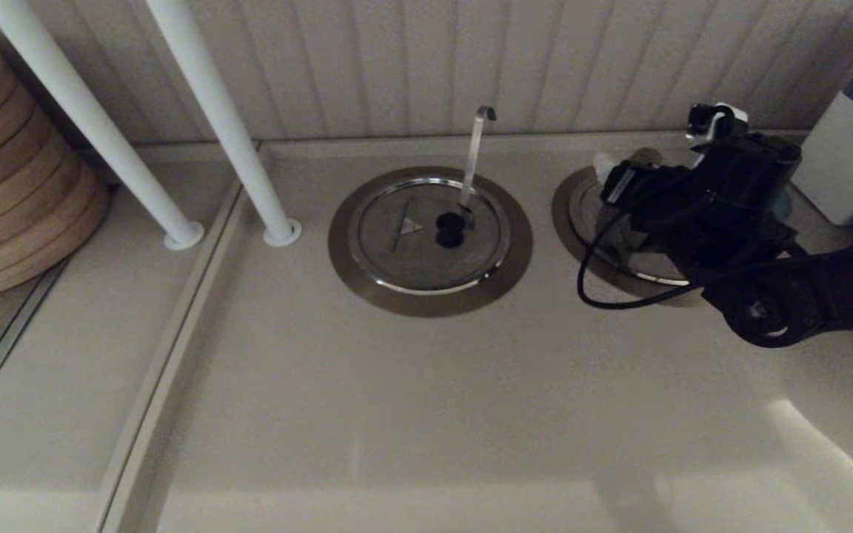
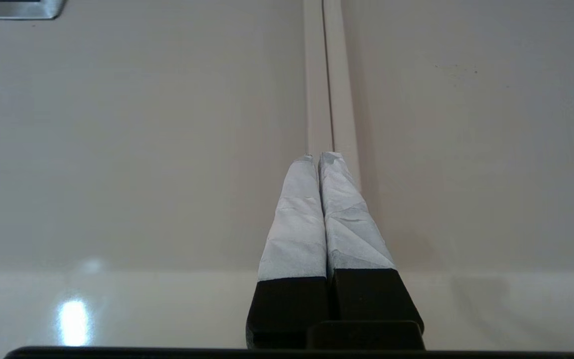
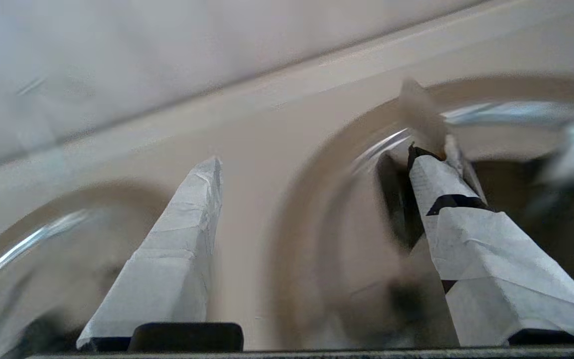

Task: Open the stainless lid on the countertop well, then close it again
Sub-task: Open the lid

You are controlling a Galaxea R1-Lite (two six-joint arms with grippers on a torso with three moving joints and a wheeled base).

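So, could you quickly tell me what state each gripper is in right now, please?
Left gripper: shut, holding nothing, over bare countertop.
Right gripper: open, holding nothing, over the right-hand countertop well.

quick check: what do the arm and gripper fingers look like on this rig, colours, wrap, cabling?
The right arm is matte black with bulky rounded joints, a loose black cable looping off it and a small white-and-black module on top. The right gripper has tapered fingers wrapped in creased white tape, with black showing through gaps. The left gripper matches: white-taped wedge fingers on black bases.
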